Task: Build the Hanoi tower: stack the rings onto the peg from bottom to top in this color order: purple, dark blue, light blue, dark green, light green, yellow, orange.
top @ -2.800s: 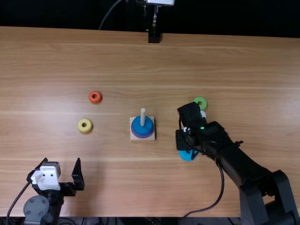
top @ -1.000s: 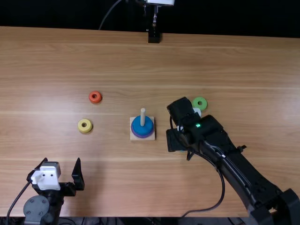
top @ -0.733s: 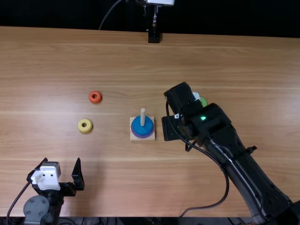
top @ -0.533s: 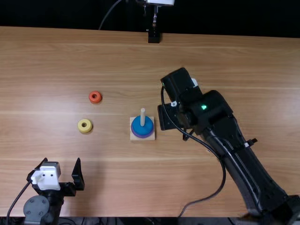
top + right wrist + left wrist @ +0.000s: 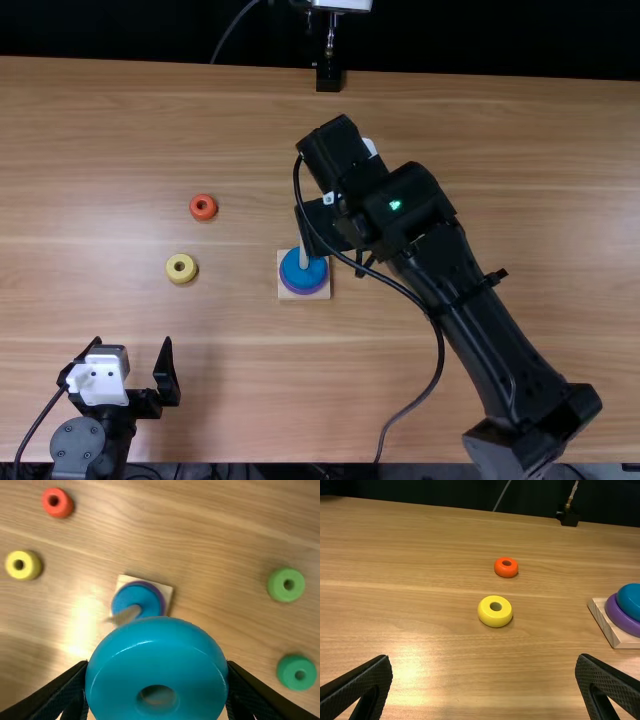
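My right gripper (image 5: 322, 228) is over the peg base (image 5: 284, 292), just behind and right of it. In the right wrist view, that gripper (image 5: 157, 680) is shut on the light blue ring (image 5: 157, 652), held above the table near the peg (image 5: 127, 615). The purple ring (image 5: 291, 290) and dark blue ring (image 5: 318, 270) are stacked on the peg. My left gripper (image 5: 132, 350) stands open at the near left; in its wrist view the gripper (image 5: 485, 665) has nothing between its fingers, with the yellow ring (image 5: 495, 620) and orange ring (image 5: 506, 571) farther off.
In the right wrist view, a light green ring (image 5: 280, 587) and a dark green ring (image 5: 290, 674) lie on the table right of the base. A black stand (image 5: 328, 78) is at the table's far edge.
The right gripper has lifted the light blue ring from the table right of the base and moved left and away from the near edge, to the peg. The left arm has kept still.
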